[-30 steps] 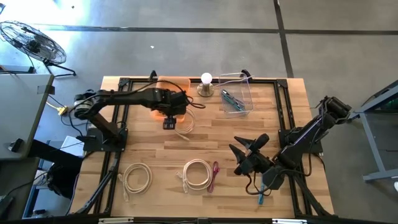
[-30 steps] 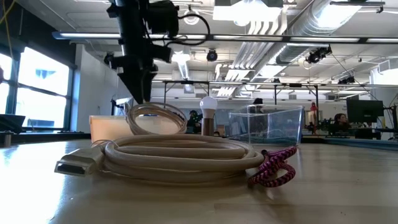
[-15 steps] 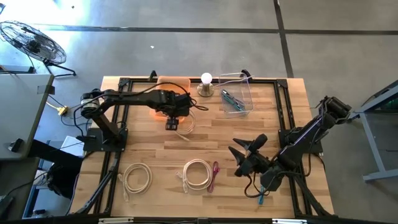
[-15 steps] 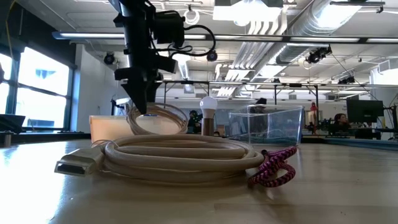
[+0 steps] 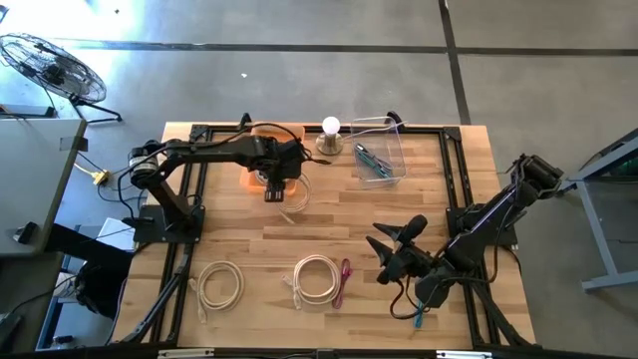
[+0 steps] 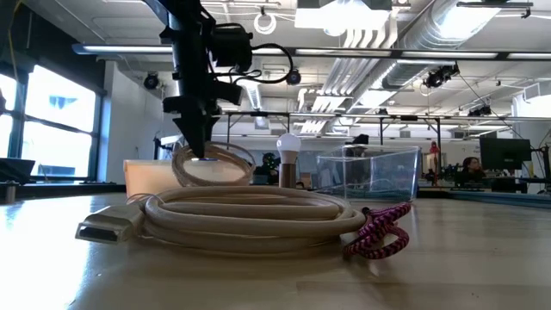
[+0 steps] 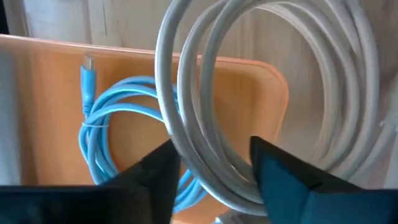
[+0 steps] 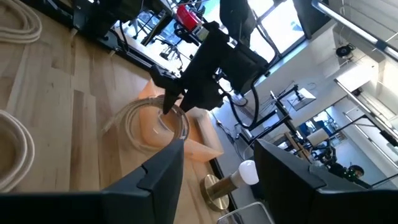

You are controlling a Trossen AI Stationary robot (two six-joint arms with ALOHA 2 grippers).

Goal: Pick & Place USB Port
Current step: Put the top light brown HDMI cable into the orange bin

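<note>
My left gripper (image 5: 274, 191) stands at the near right corner of the orange tray (image 5: 274, 128), fingers pointing down (image 6: 200, 153), closing on a coil of white cable (image 5: 296, 196). In the left wrist view the coil (image 7: 261, 93) hangs over the tray's edge (image 7: 43, 112), and a blue cable (image 7: 99, 143) lies in the tray. My right gripper (image 5: 377, 257) is open and empty above the table's right half, and its wrist view (image 8: 217, 180) looks toward the left arm. My left gripper has several strands on one side of the white coil (image 7: 208, 177) between its two fingers. The fingers come from above, pointing down, across the strands. The coil stands on edge (image 6: 215, 164) below the fingers. The nearer cable hides its lower part in the low view.
A white cable coil with a purple cord beside it and another white coil (image 5: 219, 284) lie near the front edge. A lamp with a white bulb (image 5: 330, 135) and a clear bin (image 5: 379, 152) stand at the far edge, to the right of the tray.
My left gripper has gone down a little and is closing on the white coil. The white coil has shifted a little, still on edge.
</note>
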